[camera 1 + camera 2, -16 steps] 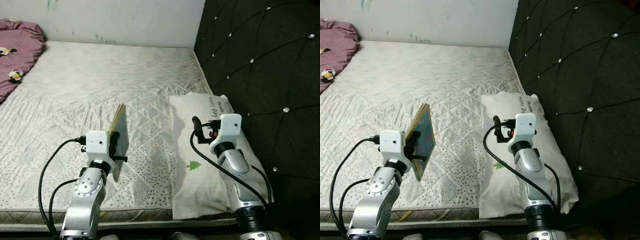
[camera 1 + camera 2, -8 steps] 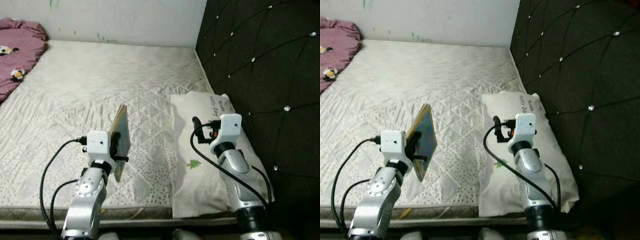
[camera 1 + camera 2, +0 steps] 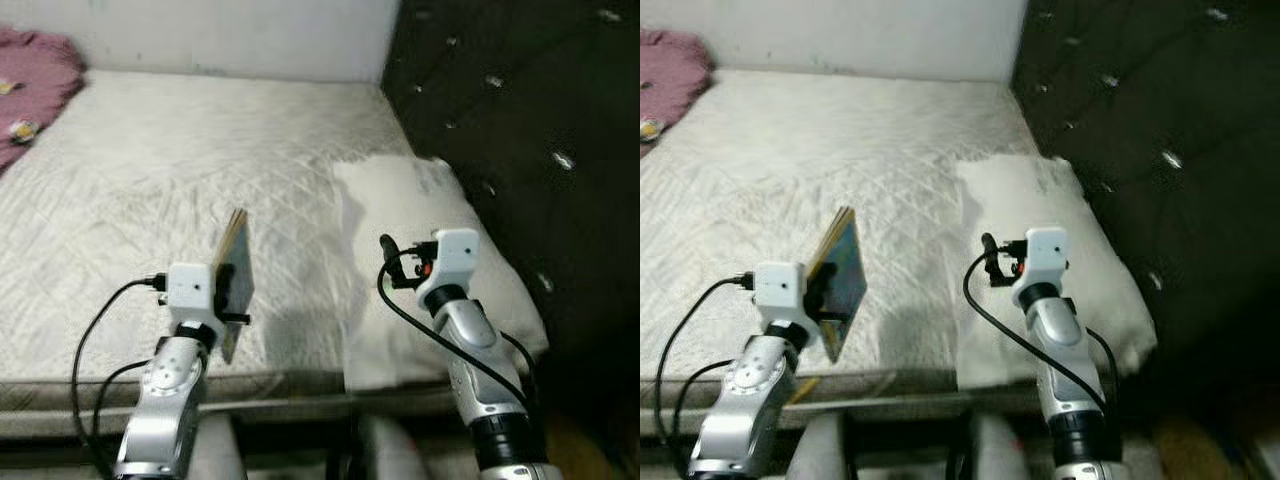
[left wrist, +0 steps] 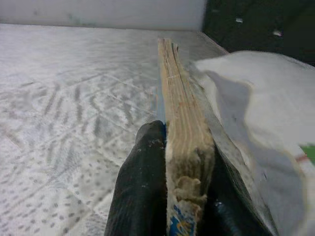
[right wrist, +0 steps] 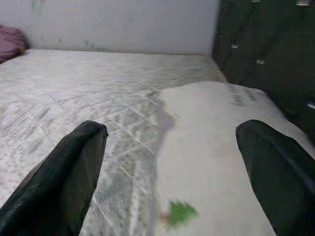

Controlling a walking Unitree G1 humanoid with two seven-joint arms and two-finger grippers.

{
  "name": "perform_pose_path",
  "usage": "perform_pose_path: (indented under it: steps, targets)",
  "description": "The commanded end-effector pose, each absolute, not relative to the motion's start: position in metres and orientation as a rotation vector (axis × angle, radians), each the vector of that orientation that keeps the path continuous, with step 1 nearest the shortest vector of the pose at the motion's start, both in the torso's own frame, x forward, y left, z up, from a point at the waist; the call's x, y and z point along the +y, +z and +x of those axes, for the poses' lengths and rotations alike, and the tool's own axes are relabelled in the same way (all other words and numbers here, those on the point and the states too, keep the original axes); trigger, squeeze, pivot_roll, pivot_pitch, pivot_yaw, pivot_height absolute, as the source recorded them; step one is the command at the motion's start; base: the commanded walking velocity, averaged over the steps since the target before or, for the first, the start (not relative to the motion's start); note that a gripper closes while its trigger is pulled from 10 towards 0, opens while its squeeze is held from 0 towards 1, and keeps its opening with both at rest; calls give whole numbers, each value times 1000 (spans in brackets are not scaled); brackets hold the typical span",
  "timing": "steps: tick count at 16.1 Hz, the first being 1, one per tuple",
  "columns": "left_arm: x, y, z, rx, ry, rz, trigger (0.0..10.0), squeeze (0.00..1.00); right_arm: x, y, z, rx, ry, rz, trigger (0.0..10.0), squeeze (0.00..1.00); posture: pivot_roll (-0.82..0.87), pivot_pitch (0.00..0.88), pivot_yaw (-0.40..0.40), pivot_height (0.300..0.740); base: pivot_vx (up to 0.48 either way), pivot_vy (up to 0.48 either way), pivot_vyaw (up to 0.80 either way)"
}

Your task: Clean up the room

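My left gripper [image 3: 236, 298] is shut on a thin book [image 3: 234, 268] with a blue cover and yellowed page edges [image 4: 180, 128]. It holds the book upright on its edge above the front part of the mattress [image 3: 180, 170]. The black fingers [image 4: 142, 191] clamp the book's lower end on both sides. My right gripper [image 3: 392, 262] stands open above a white pillow [image 3: 420, 230] with a small green tree print [image 5: 181, 212]. Nothing is between its two spread fingers [image 5: 64, 172].
The pillow lies against a black tufted headboard [image 3: 520, 120] at the right. A maroon blanket [image 3: 30, 70] is bunched at the mattress's far left by the white wall. The bed's front edge and frame [image 3: 280, 385] run just below both arms.
The whole view has shifted: the bed's front edge now shows higher up and the picture is blurred, so the camera has moved back. Both arms keep their poses; the book stays gripped.
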State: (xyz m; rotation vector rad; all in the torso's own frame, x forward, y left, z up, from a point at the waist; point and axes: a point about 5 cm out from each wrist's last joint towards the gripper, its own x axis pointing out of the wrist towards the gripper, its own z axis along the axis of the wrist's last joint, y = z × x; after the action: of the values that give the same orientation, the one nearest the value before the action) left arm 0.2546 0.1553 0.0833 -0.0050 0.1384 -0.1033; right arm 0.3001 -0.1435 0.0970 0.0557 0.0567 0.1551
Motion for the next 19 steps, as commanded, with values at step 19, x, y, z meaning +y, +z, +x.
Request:
perform_pose_path:
  steps: [19]
  targets:
    - [140, 94, 256, 83, -217, -103, 10000, 0, -144, 100, 300, 53, 170, 40, 10000, 0, -45, 0, -77, 641, 54, 0, 0]
